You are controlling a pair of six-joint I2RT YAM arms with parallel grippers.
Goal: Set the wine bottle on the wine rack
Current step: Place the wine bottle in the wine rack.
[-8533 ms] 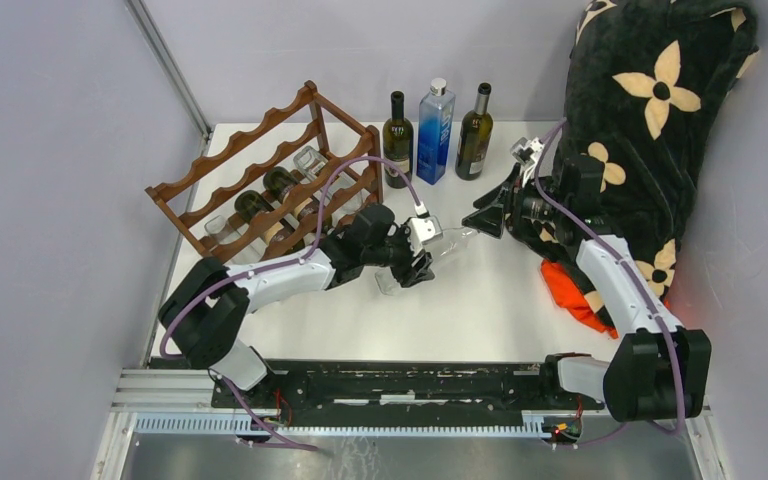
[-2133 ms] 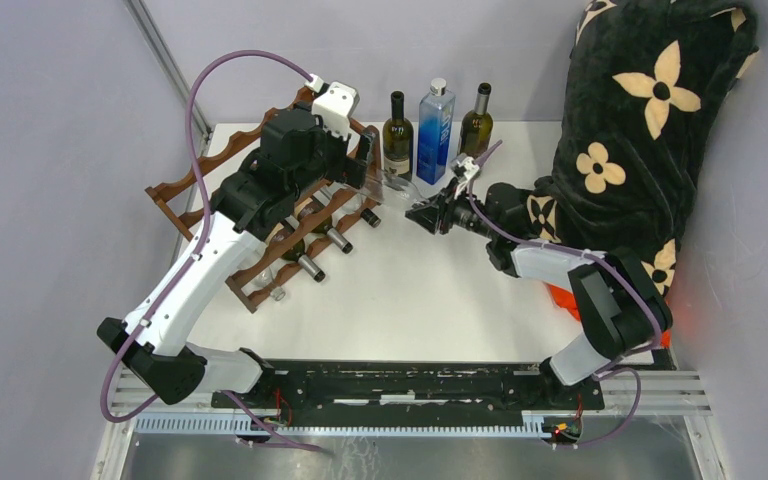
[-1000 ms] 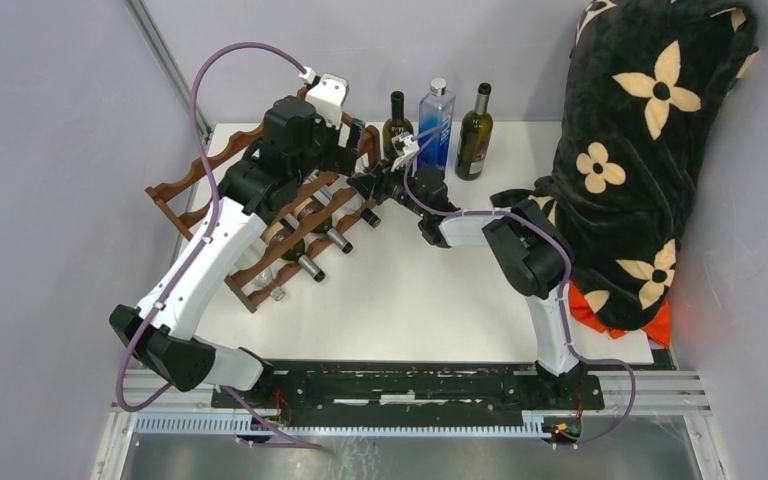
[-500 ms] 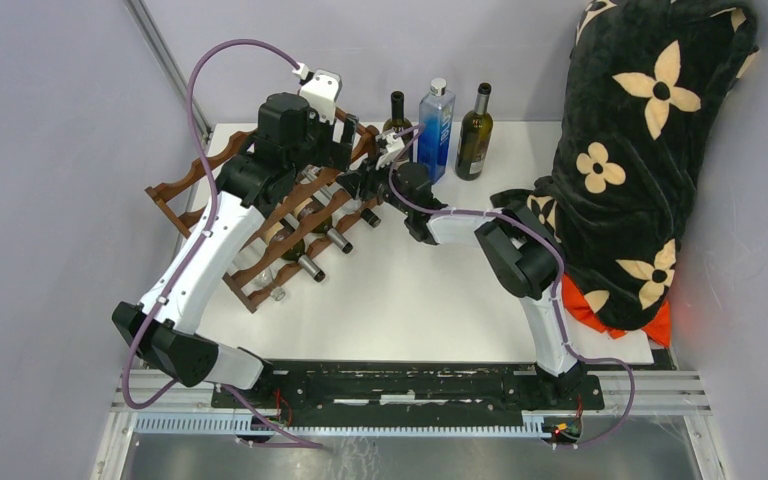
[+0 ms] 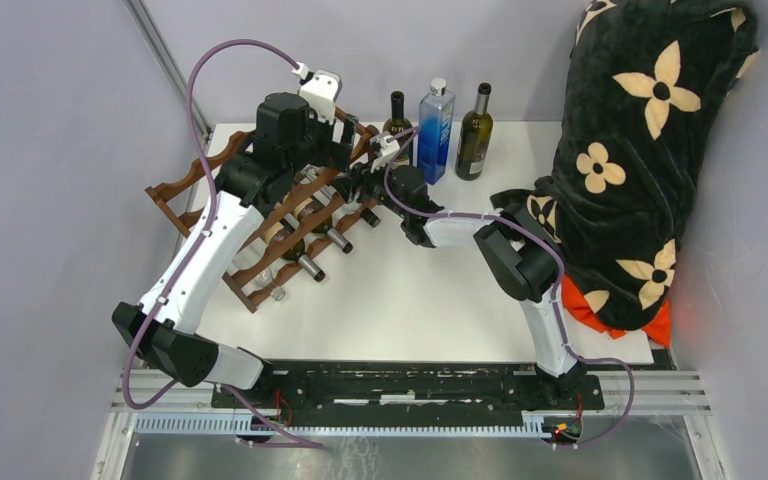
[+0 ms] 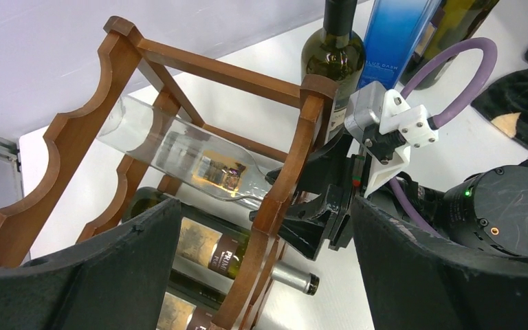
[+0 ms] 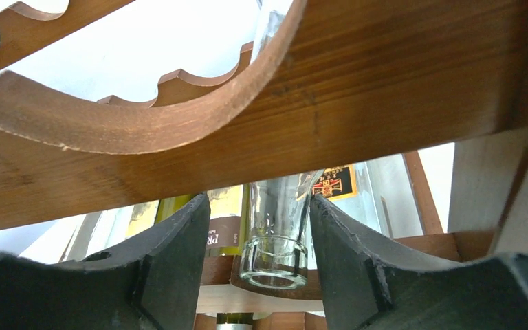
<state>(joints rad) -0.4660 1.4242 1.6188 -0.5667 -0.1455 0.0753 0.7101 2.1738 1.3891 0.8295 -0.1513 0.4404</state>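
The wine rack [image 5: 222,192] is a reddish-brown wooden frame with scalloped rails at the table's back left. A clear glass wine bottle [image 6: 179,155] lies in its top row, neck pointing toward the right arm. My left gripper [image 5: 345,140] hangs above the rack's right end, open wide and empty [image 6: 265,206]. My right gripper [image 5: 362,183] is at the rack's right end, also seen in the left wrist view [image 6: 316,220]. In the right wrist view its fingers [image 7: 179,261] straddle the bottle's neck [image 7: 275,254] with a gap on the left side, below a rail [image 7: 316,103].
Dark labelled bottles [image 5: 310,265] fill the rack's lower rows, necks sticking out. A dark green bottle [image 5: 397,110], a blue bottle [image 5: 436,125] and an olive bottle [image 5: 475,130] stand at the back. A black flowered blanket [image 5: 650,120] over something orange [image 5: 580,300] fills the right side.
The left gripper carried the clear bottle from the table up to the rack and let it go. The right gripper swung left to the rack's end and now straddles the neck.
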